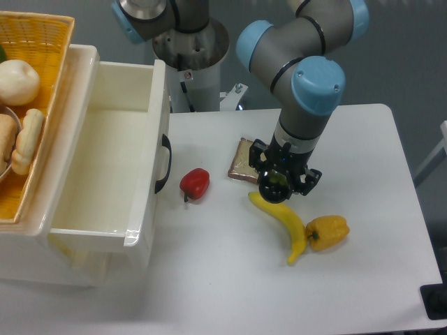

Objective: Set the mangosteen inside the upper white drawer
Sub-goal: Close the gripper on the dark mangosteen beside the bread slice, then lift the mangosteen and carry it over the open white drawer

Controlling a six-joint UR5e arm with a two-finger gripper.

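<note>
The mangosteen (275, 187) sits between the fingers of the gripper (278, 185), a dark glossy ball with a greenish patch showing on it, held above the upper end of the banana (283, 223); it is lifted well off the table (363, 146). The gripper is pinched around the fruit, its black fingers close on either side, and the grey arm with its blue joint caps (318, 85) rises straight up from it toward the top of the picture. Just behind the gripper, toward the arm's base, lies a slice of brown-crusted bread (242, 169), partly covered by the gripper. The banana curves down and to the right, and its lower end touches a yellow bell pepper (328, 232). To the left of the gripper, near but apart from it, a small red pepper (195, 183) lies on the white tabletop. Further left stands the upper white drawer (105, 174), pulled open with its inside bare and its curved black handle (163, 164) facing the red pepper. Beyond the drawer, on top of the cream cabinet at the left edge, rests a yellow wicker basket (42, 42) holding pale, rounded food items.
</note>
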